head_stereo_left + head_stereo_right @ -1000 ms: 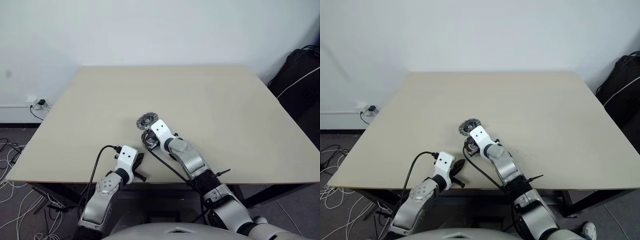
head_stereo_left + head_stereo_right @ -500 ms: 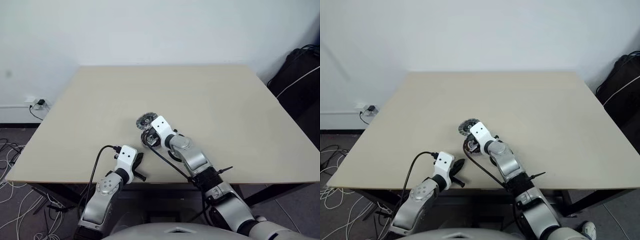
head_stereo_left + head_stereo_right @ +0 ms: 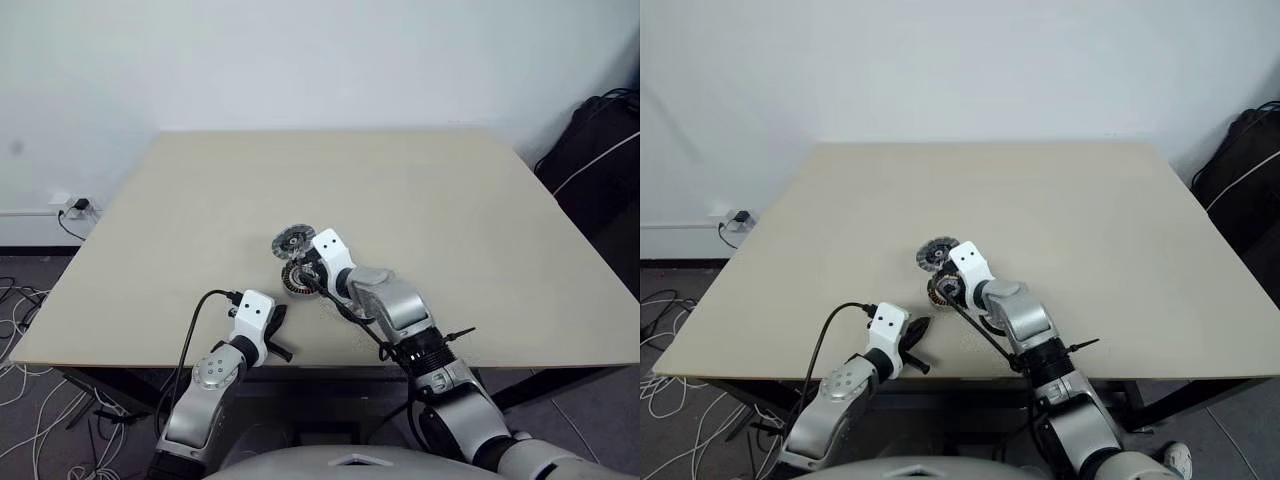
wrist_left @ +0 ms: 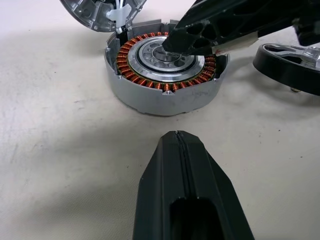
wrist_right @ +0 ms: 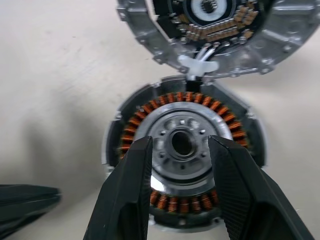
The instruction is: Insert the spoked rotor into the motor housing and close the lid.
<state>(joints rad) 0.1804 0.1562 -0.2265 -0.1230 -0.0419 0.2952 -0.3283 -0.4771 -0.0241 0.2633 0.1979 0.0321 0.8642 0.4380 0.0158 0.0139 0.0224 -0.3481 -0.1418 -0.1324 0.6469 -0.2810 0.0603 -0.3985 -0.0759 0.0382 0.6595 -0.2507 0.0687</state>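
Note:
The motor housing (image 5: 182, 145) sits on the table with its ring of coppery windings facing up. Its silvery lid (image 5: 210, 30) lies open just beyond it, joined by a white clip. My right gripper (image 5: 181, 150) hovers over the housing's centre, open, with nothing between its fingers (image 4: 220, 25). The spoked rotor (image 4: 290, 65), with its dark rim, rests on the table right beside the housing. My left gripper (image 4: 177, 145) is shut and empty, a short way in front of the housing near the table's front edge (image 3: 278, 335).
The beige table (image 3: 450, 200) stretches wide behind and to both sides of the parts. A black bag (image 3: 600, 150) stands off the table's right side. Cables are on the floor and a socket is on the wall at the left.
My right gripper has opened and its wrist has tipped further down over the housing. The left arm has stayed still.

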